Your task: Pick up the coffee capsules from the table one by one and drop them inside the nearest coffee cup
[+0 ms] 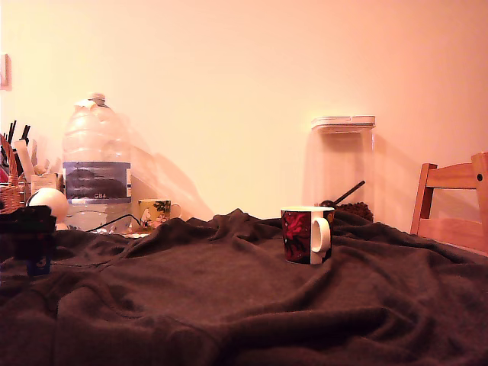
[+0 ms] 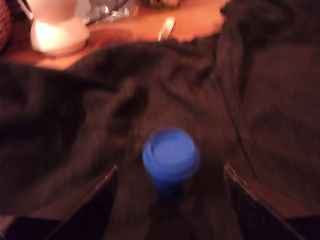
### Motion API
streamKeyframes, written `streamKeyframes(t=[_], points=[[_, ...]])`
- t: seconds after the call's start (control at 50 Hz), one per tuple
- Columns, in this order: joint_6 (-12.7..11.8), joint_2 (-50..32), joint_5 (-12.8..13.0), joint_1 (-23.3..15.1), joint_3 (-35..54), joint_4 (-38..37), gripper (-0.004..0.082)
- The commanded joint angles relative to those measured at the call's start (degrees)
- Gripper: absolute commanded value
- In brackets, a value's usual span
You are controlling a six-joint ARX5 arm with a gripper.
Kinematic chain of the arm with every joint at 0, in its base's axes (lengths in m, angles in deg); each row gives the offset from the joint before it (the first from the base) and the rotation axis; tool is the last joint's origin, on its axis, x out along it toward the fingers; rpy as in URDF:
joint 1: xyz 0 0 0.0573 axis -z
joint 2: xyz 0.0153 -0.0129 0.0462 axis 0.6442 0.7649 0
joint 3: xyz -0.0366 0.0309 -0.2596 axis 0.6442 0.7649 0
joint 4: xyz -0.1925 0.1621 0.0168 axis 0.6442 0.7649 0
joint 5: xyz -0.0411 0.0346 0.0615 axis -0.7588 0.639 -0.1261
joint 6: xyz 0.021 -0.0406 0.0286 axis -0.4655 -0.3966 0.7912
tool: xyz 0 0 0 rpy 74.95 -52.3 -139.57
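The gripper is low, near the bench, at the far left edge of the exterior view (there only a dark, partly cropped mass is visible). In the wrist view, both jaws are spread wide apart, one at each lower corner, neither contacting anything.

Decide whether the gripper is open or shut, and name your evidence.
Open. In the wrist view the gripper has its two fingers spread wide, with the blue coffee capsule between them, untouched.
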Motion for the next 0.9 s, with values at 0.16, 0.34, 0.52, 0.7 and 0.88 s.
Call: streamKeyframes(t=[0.16,0.34,0.52,0.7,0.88], points=[[0.22,4.50,-2.78,-0.76,-2.64,0.50,0.0607],[0.24,6.95,-3.13,-0.76,-3.82,0.79,0.0606],[0.26,8.09,-3.10,-0.76,-4.11,0.79,0.0606],[0.26,8.09,-3.08,-0.76,-4.31,-0.07,0.0601],[0.28,8.09,-3.15,-0.87,-4.59,-0.07,0.0504]])
